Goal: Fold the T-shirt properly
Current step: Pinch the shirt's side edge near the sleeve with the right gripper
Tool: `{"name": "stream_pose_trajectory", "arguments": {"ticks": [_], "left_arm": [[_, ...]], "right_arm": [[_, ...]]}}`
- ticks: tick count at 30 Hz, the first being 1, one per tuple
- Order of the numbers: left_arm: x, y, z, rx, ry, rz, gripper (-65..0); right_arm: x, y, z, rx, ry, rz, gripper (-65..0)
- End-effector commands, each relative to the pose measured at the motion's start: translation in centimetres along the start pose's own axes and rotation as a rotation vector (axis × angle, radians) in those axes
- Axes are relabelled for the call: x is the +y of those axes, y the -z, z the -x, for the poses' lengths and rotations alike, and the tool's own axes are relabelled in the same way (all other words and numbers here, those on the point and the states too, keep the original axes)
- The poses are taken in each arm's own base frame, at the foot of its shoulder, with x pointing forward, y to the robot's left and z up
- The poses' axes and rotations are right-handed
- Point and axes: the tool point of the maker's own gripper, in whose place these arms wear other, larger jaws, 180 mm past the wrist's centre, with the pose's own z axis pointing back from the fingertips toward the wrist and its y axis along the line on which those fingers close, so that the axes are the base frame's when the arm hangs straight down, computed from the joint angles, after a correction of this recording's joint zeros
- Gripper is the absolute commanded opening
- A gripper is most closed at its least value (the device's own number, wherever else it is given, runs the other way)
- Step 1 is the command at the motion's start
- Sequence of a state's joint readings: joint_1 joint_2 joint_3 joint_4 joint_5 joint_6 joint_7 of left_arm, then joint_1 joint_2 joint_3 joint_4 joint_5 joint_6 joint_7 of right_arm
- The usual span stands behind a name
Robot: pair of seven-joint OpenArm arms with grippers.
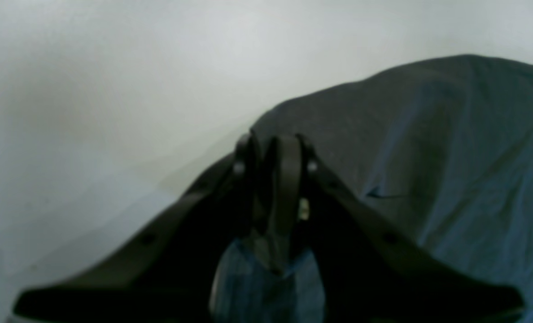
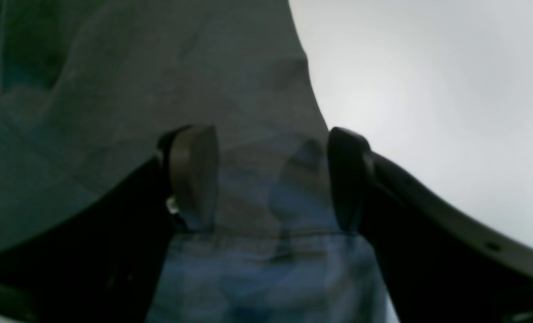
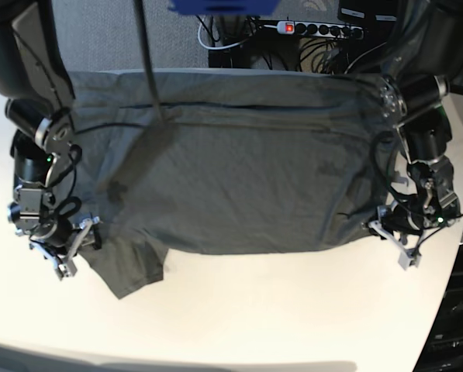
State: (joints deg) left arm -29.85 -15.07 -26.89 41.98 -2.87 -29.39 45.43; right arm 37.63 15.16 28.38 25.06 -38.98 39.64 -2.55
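Note:
The dark grey T-shirt [image 3: 239,178] lies spread wide across the white table [image 3: 278,318], with one sleeve [image 3: 130,271] sticking out at the front left. My left gripper [image 3: 392,240] is at the shirt's right edge. In the left wrist view it [image 1: 273,143] is shut, with a fold of the shirt [image 1: 428,157] pinched between the jaws. My right gripper [image 3: 68,252] is at the shirt's left edge by the sleeve. In the right wrist view it [image 2: 271,179] is open, and the shirt fabric [image 2: 159,67] with a hem seam lies between the fingers.
A power strip [image 3: 316,29] and cables lie behind the table's back edge. A dark cable [image 3: 150,62] hangs over the shirt at the back left. The table's edge runs close to my left gripper on the right side.

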Motion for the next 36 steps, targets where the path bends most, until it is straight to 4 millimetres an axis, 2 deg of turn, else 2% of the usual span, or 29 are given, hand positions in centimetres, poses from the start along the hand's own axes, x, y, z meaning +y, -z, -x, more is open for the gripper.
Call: {"name": "stream_pose_trajectory", "arguments": {"ticks": [1, 6, 9, 12, 28, 31, 33, 36], "left_arm": [[0.3, -0.4, -0.9, -0.001, 0.014, -0.014, -56.8], [0.3, -0.4, -1.0, -0.003, 0.014, -0.014, -56.8], [0.3, -0.5, -1.0, -0.003, 0.013, -0.014, -56.8], [0.3, -0.5, -1.0, -0.003, 0.013, -0.014, -56.8], [0.3, -0.5, -1.1, -0.005, 0.013, -0.014, -56.8], [0.3, -0.5, -1.2, -0.006, 0.014, -0.014, -56.8], [0.4, -0.9, -2.0, -0.030, 0.024, -0.023, -56.8], [-0.1, -1.0, -2.4, -0.040, 0.030, -0.017, -56.8]], "right_arm": [[-1.4, -0.5, -1.1, -0.008, 0.006, 0.023, -26.3], [-1.6, -0.6, -0.2, 0.033, 0.035, 0.030, -26.3], [-0.8, -0.3, 0.0, 0.039, 0.038, 0.015, -26.3], [0.0, -0.2, 1.7, 0.064, 0.041, 0.005, -26.3], [1.6, 0.2, 3.9, 0.183, 0.039, -0.024, -27.0], [2.3, 0.1, 5.8, 0.217, 0.041, -0.034, -27.3], [2.5, 0.1, 6.3, 0.225, 0.041, -0.038, -28.9], [2.7, 0.1, 6.5, 0.239, 0.042, -0.041, -35.4]]}}
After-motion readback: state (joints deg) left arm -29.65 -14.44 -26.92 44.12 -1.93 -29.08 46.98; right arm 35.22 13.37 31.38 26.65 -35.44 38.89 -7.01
